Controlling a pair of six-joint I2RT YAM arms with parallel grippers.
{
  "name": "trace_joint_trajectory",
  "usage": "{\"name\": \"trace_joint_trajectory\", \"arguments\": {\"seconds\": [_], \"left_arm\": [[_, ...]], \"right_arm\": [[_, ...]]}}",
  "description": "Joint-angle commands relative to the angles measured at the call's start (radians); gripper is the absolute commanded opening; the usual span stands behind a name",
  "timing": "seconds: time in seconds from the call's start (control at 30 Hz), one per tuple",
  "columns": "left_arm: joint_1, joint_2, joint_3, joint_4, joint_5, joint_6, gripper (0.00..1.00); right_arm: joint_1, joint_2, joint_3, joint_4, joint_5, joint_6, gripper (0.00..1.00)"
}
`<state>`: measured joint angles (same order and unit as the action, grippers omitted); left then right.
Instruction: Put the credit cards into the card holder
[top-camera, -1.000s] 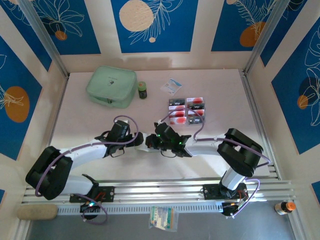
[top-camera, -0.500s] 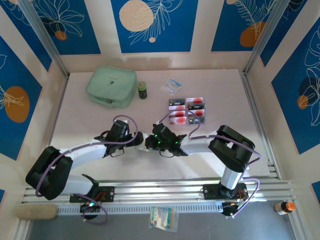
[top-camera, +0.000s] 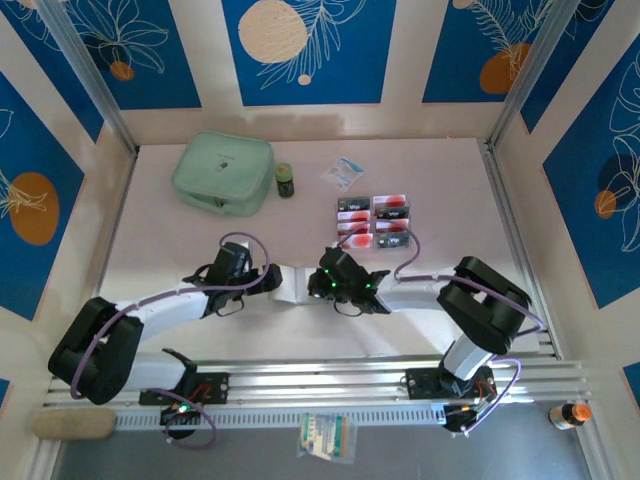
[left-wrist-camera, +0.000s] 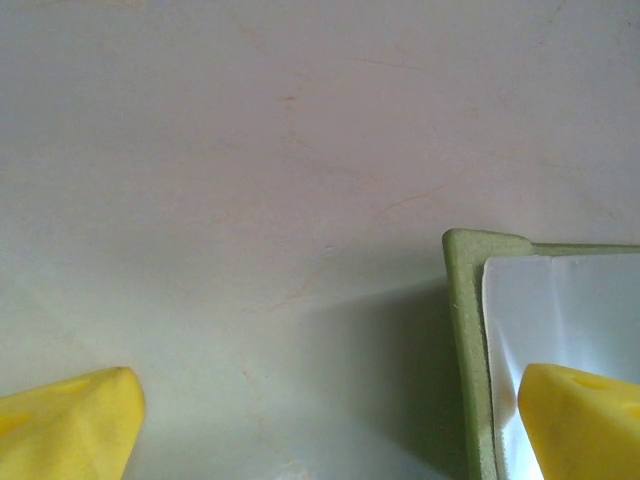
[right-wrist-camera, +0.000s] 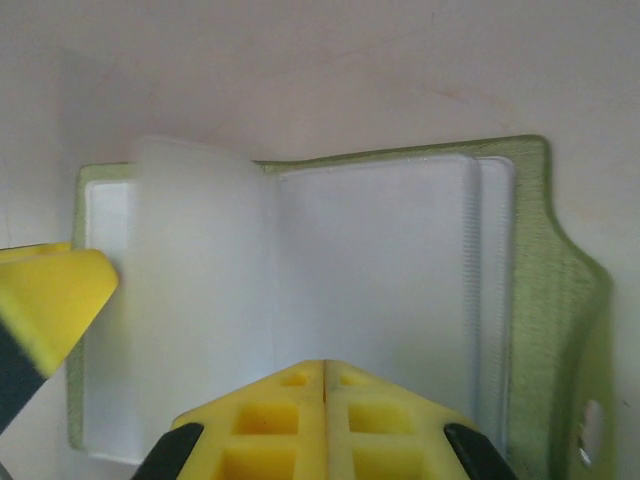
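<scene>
The pale table (top-camera: 180, 230) holds the open card holder (top-camera: 289, 287) near its middle, with the credit cards (top-camera: 375, 222) further back to the right. At the left wrist, the left gripper (left-wrist-camera: 320, 430) gapes wide across the holder's corner. At the right wrist, the right gripper (right-wrist-camera: 325, 420) is pressed shut over the clear sleeves (right-wrist-camera: 380, 260).

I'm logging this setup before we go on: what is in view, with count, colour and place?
pouch: one, mint green, far left of the table
jar: one, dark green, right of the pouch
sachet: one, white and blue, far centre
cards: eight, red-and-white or black, in a block right of centre
holder: one, olive with pale sleeves, lying open at centre
packet: one, green-white, off the table, near centre
bottle: one, orange, off the table, near right
pad: one, beige, off the table, near left
left fingers: two, yellow, open, straddling the holder's edge
right fingers: two, yellow, shut, over the sleeves
</scene>
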<state>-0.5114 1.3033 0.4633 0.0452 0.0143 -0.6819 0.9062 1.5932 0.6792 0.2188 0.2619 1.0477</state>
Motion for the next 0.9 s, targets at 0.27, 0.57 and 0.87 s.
{"name": "trace_joint_trajectory", "arguments": {"seconds": [0.27,0.57,0.87], "left_arm": [[0.021,0.026,-0.023,-0.001,0.004,0.017,0.97],[0.027,0.025,-0.022,-0.01,-0.001,0.028,0.97],[0.032,0.028,-0.016,-0.007,0.006,0.029,0.97]], "right_arm": [[0.018,-0.144,0.065,-0.103,0.014,-0.078,0.0],[0.029,0.032,0.158,-0.077,-0.049,-0.108,0.0],[0.026,0.156,0.188,-0.025,-0.101,-0.127,0.0]]}}
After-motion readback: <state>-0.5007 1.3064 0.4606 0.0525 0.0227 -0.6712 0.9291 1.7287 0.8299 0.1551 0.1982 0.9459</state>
